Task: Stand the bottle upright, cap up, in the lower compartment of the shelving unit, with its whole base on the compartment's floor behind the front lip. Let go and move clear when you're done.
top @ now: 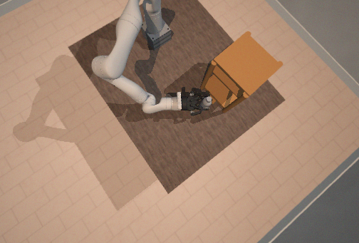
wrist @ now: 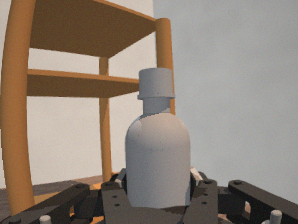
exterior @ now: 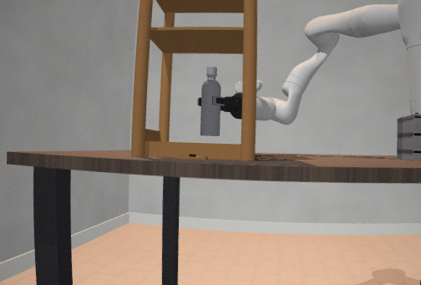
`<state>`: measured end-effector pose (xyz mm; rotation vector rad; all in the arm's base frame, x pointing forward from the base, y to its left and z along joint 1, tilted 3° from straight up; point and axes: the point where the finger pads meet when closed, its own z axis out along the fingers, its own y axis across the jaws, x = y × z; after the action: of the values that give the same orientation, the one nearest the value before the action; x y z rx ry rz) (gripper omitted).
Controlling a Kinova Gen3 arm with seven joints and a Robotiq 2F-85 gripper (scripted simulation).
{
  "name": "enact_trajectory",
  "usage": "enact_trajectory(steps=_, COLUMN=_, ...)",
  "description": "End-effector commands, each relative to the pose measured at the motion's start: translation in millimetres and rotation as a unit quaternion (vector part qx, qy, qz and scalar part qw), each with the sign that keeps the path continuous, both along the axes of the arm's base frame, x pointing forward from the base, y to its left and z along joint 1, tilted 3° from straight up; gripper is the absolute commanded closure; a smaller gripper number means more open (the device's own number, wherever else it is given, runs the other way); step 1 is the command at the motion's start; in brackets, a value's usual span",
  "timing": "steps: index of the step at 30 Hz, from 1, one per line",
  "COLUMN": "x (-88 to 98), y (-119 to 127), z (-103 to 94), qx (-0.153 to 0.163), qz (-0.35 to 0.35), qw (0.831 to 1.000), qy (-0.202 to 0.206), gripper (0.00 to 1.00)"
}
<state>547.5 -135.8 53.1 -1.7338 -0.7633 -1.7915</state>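
Note:
The grey bottle (top: 206,101) (exterior: 210,119) (wrist: 157,150) is upright, cap up, and held clear of the table. My gripper (top: 203,104) (exterior: 207,101) (wrist: 158,178) is shut on the middle of its body, reaching in level from the side. The orange-brown shelving unit (top: 249,63) (exterior: 250,73) (wrist: 15,100) stands beside it. From above, the bottle is just outside the open front, near the unit's lower-left side. In the exterior view it shows through the unit's frame, below the middle shelf (exterior: 200,42), with its base above the bottom board (exterior: 192,150) in the picture. The wrist view hides the base.
The unit's corner posts flank the opening; one post (exterior: 142,73) stands left in the exterior view. The middle shelf (wrist: 75,85) is above the lower compartment and appears near cap height in the wrist view. The unit stands on the dark wooden table (top: 192,145) (exterior: 355,174).

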Motion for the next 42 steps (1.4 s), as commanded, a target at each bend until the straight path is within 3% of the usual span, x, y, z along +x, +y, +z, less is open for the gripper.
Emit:
enact_trajectory(steps=1, x=2.0, y=0.4, z=1.1, qx=-0.003, qz=0.004, qw=1.000, qy=-0.002, gripper=1.00)
enact_trajectory(steps=13, x=3.3, y=0.0, z=1.7, qx=-0.003, qz=0.030, qw=1.000, qy=-0.004, gripper=1.00)
enact_trajectory(steps=21, x=1.9, y=0.7, z=1.2, qx=-0.006, qz=0.086, qw=0.996, qy=-0.001, gripper=1.00)
enact_trajectory(steps=32, x=2.0, y=0.7, z=1.2, qx=-0.006, qz=0.098, qw=0.995, qy=-0.001, gripper=1.00)
enact_trajectory(steps=42, x=2.1, y=0.8, z=1.4, qx=-0.008, qz=0.161, qw=0.987, qy=-0.001, gripper=1.00)
